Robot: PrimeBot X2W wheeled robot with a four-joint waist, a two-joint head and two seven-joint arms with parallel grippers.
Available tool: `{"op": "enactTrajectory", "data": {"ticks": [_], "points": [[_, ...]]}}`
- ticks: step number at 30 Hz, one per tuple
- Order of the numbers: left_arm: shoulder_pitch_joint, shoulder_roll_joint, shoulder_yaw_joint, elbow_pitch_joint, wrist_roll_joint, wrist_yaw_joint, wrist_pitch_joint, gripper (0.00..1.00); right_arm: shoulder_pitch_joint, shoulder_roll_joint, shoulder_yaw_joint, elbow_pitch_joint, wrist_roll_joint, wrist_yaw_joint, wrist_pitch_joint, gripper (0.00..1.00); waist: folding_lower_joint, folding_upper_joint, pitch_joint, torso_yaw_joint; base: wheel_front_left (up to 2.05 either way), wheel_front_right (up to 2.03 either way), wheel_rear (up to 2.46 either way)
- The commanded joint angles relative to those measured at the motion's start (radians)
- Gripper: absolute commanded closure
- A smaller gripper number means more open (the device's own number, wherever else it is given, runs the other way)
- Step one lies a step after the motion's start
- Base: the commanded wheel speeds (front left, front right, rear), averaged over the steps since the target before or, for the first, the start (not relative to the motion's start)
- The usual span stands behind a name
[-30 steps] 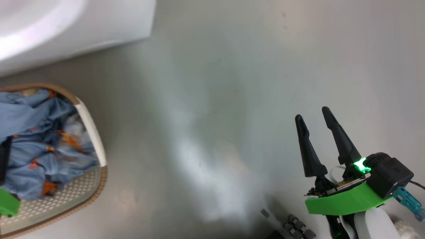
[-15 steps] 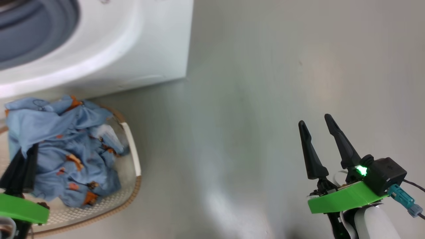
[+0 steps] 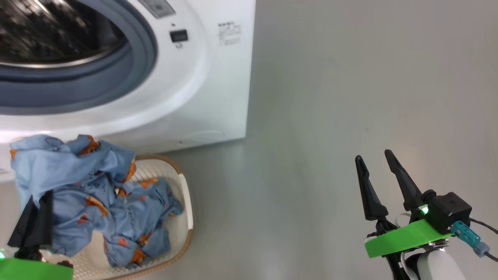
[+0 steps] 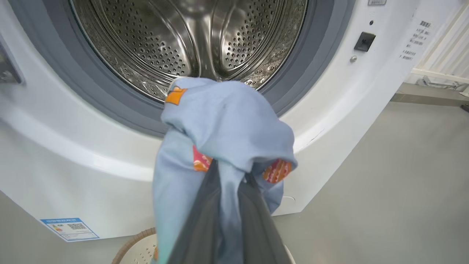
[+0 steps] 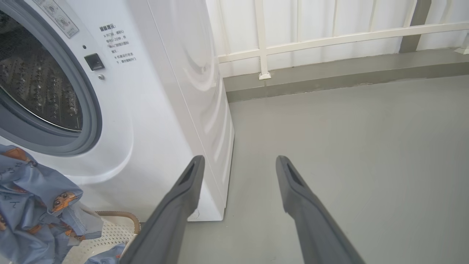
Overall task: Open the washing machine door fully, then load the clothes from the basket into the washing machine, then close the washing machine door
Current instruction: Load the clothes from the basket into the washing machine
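My left gripper is shut on a fold of the clothes, light blue fabric with orange prints. The held part hangs raised while the rest trails into the basket, a cream perforated tub with a brown rim. In the left wrist view the gripped clothes bunch over my shut left gripper, just before the open mouth of the washing machine and its steel drum. My right gripper stands open over bare floor to the right, nothing between its fingers. The washing machine door is out of view.
The washing machine stands on a grey floor, with the basket right against its front. A white railing and a low kerb run behind the floor on the right. A blue sticker sits low on the washer's front.
The head camera has tilted up, bringing the washer's opening into the picture. My left gripper has risen with the clothes pulled up from the basket. The right gripper stays open.
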Motion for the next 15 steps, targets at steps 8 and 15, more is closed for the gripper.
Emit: {"op": "enactTrajectory", "data": {"ticks": [8, 15], "points": [[0.059, -0.046, 0.112, -0.079, 0.088, 0.005, -0.005, 1.00, 0.036, -0.003, 0.003, -0.001, -0.016, 0.006, -0.005, 0.00, 0.0000, 0.0000, -0.161, 0.030, 0.00, 0.00, 0.00], [0.107, -0.100, 0.163, -0.111, 0.152, 0.005, -0.005, 1.00, 0.064, -0.003, -0.018, 0.001, -0.029, 0.006, -0.005, 0.00, 0.0000, 0.0000, -0.227, 0.033, 0.00, 0.00, 0.00]]}}
